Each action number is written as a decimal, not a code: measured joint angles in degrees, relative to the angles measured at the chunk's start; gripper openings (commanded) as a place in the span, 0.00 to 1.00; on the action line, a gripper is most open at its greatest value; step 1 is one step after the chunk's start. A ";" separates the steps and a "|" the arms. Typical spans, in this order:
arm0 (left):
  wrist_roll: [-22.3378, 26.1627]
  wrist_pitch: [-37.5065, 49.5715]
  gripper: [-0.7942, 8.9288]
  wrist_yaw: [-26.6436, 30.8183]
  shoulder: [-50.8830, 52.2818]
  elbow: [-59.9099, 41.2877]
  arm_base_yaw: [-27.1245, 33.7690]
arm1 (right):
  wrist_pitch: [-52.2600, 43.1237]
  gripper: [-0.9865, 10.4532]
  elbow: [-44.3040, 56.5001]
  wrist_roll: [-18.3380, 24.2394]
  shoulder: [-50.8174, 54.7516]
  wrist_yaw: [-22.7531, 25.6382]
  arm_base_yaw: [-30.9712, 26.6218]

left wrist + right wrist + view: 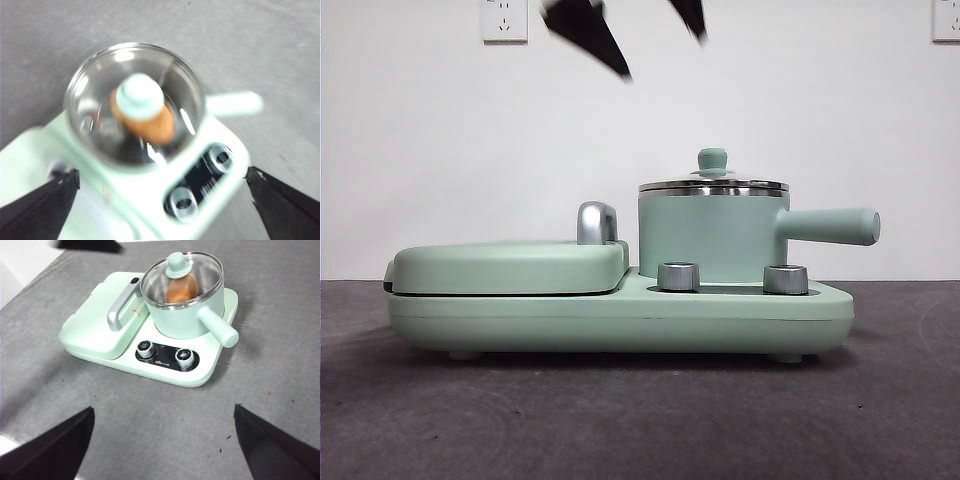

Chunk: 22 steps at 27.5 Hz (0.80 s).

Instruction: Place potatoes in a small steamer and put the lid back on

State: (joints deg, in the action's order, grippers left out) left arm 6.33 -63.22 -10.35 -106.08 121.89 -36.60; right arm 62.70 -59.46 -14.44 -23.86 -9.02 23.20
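Note:
The small steamer [712,238] stands on the right half of the green appliance, its handle pointing right. The lid [712,184] sits on its rim, knob up. The potato [152,125] lies inside the pot under the glass; it also shows in the right wrist view [182,289]. My left gripper [663,57] hangs open and empty above the lid [142,96], apart from it. My right gripper [164,409] is open and empty, well back from the steamer [187,310], above the table in front of it.
The flat griddle section [510,268] with its chrome handle [596,222] lies left of the pot. Two steel dials [679,276] sit on the appliance's front. The grey table [280,390] spreads around it. A white wall stands behind.

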 measured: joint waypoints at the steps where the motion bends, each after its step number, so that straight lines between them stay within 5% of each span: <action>1: -0.02 -2.71 0.69 0.00 2.19 0.09 0.00 | 0.00 0.47 0.00 0.00 0.00 -0.15 0.00; 6: -2.05 -10.93 0.69 0.02 11.15 -0.39 -0.24 | 0.00 0.47 0.00 0.04 0.00 -3.02 0.00; 11: -2.99 -10.36 0.69 -0.07 21.38 -6.27 -1.01 | 0.00 0.47 0.00 0.15 0.00 -3.08 0.00; 22: -7.69 0.68 0.69 -0.02 47.91 -39.87 -0.98 | -3.21 0.47 0.00 2.71 -0.37 -8.55 0.00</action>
State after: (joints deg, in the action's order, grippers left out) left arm -1.37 -62.54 -10.37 -58.17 82.02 -37.58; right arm 59.48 -59.46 -11.73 -24.23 -17.56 23.20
